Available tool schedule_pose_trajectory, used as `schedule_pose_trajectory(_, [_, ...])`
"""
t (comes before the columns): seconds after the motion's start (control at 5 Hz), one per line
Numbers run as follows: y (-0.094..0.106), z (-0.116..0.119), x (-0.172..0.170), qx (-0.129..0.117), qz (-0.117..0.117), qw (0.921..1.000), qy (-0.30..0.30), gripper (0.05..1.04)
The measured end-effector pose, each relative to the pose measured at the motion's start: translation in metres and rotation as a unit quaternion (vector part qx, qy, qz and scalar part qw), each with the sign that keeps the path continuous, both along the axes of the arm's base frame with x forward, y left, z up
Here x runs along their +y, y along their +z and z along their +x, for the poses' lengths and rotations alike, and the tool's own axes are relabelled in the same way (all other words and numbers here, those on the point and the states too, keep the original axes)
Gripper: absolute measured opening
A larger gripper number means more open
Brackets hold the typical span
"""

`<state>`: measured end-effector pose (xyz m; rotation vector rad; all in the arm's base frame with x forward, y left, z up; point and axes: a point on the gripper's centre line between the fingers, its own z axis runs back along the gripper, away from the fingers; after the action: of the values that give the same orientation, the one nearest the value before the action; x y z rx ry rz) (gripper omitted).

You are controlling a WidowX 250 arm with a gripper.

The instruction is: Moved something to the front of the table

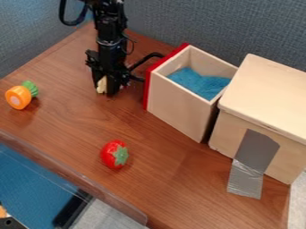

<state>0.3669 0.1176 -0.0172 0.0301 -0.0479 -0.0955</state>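
The brown wooden table (74, 127) runs beneath the pincer (105, 88), its grain showing, and spreads out mostly on the near side of it. Behind the pincer, bluish-grey fabric walls (179, 24) stand along the table's far edges and meet in a corner up beyond the arm (111, 33). Well to the right of the pincer in the view is the closed box (272, 89), pale wood with a flat lid. Between it and the pincer stands the open box (179, 105), upright and also pale wood, with a red face turned to the pincer. Down and left in the view, beyond the table's near edge, the room shows a blue surface (30, 176), grey carpet (108, 217) and a black bar (73, 209). The black arm comes down from the top edge to the pincer. A clear strip (116, 197) follows the near edge of the table, well apart from the pincer. Grey tape (257, 150) runs down the closed box's side onto the table. Blue cloth (197, 82) lies inside the open box, to the pincer's right. Left of the pincer is the orange carrot (19, 97) with its green top; on the near side of the pincer is the red strawberry (114, 154), green cap facing right. Smallest is the pale thing (101, 85), grasped between the pincer's tips, low over the far part of the table.
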Motion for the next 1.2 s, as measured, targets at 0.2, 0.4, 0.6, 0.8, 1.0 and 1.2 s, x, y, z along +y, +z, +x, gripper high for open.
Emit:
schedule_pose_trajectory(0.2, [0.015,-0.014,-0.008,-0.004,-0.02,0.9997,-0.009,0.166])
schedule_pose_trajectory(0.4, [0.064,-0.041,-0.004,-0.037,-0.036,0.9985,-0.017,0.097])
schedule_pose_trajectory(0.6, [0.081,-0.085,0.005,-0.043,-0.049,0.9975,-0.027,0.09])
schedule_pose_trajectory(0.8, [0.064,-0.114,0.005,-0.024,-0.038,0.9973,-0.058,0.09])
schedule_pose_trajectory(1.0, [0.04,-0.134,0.008,0.0,-0.016,0.9968,-0.078,0.09])
schedule_pose_trajectory(1.2, [0.016,-0.139,0.009,0.019,-0.009,0.9968,-0.077,0.125])
